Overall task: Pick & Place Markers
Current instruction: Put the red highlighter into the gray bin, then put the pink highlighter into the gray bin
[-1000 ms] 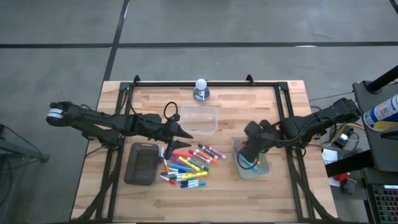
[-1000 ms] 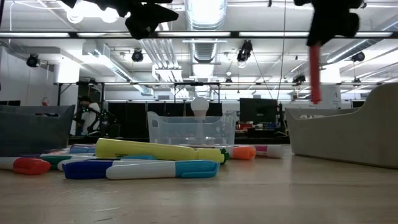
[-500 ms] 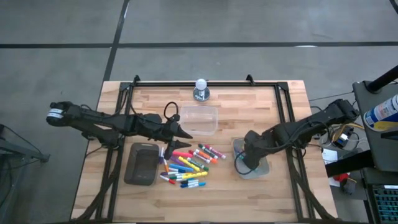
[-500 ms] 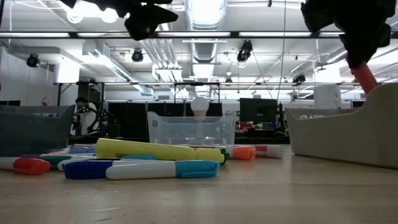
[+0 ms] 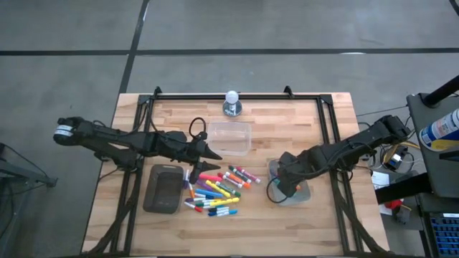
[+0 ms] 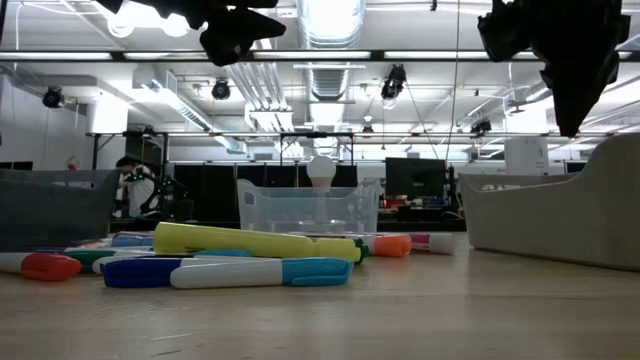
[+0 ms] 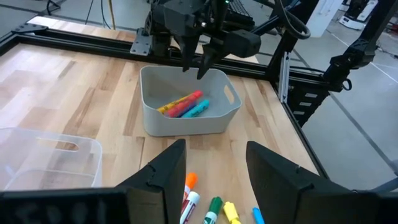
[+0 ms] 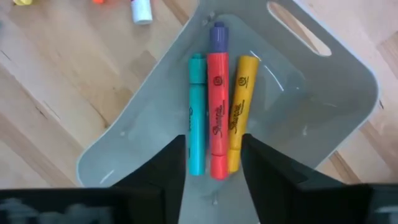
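Note:
Several markers [image 5: 215,190] in mixed colours lie loose on the wooden table, seen up close in the low view as markers [image 6: 250,255]. In the grey tub [image 5: 303,193] a teal marker [image 8: 196,118], a red marker [image 8: 217,118] and a yellow marker [image 8: 239,112] lie side by side on the bottom, with a purple one [image 8: 217,34] behind them. My right gripper [image 7: 196,59] hangs open just above this tub, pointing down, with nothing between its fingers. My left gripper [image 5: 211,152] stands open above the table, just beyond the loose pile's far edge.
A clear plastic tub [image 5: 231,137] stands behind the loose markers. A dark grey flat tray [image 5: 163,190] lies to their left. A white round-topped object [image 5: 232,102] sits at the table's far edge. A black frame rail [image 5: 237,94] runs round the table.
My right gripper has come down over the grey tub with the red marker, tipping it from upright to slanted, then opened and let go. The red marker now lies flat in the tub between the teal and yellow ones.

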`<state>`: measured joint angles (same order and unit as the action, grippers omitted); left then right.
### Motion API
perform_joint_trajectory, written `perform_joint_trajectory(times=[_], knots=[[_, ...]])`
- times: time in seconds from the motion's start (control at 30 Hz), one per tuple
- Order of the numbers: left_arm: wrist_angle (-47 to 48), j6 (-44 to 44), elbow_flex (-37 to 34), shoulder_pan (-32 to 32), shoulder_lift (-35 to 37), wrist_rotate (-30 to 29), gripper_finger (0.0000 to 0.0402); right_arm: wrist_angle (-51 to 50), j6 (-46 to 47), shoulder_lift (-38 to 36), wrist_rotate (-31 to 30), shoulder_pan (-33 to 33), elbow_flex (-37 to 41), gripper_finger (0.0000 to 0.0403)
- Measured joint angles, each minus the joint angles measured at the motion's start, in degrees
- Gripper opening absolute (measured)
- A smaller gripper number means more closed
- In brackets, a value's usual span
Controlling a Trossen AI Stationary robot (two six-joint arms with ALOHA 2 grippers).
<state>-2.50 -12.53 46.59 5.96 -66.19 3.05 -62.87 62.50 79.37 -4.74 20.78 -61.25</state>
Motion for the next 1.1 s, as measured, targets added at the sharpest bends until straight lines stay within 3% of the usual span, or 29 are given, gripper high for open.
perform_joint_trajectory(times=[0.27, 0.67, 0.87, 1.1], knots=[[0.01, 0.01, 0.0, -0.02, 0.0, 0.02, 0.016, 0.51, -1.22, -1.91, -0.67, 0.0, 0.0, 0.0197], [1.51, 0.07, 0.0, -0.01, 0.0, 0.42, 0.016, 10.77, -6.25, -6.19, -4.64, -0.02, -1.05, 0.0192], [6.77, 0.02, 0.0, 0.13, 0.0, 0.65, 0.016, 24.5, -16.59, -6.25, -8.22, 0.0, -1.95, 0.0192], [9.75, 0.46, -1.6, 0.2, 0.0, 0.66, 0.016, 47.98, -36.5, -6.23, -20.17, 0.0, -1.48, 0.0192]])
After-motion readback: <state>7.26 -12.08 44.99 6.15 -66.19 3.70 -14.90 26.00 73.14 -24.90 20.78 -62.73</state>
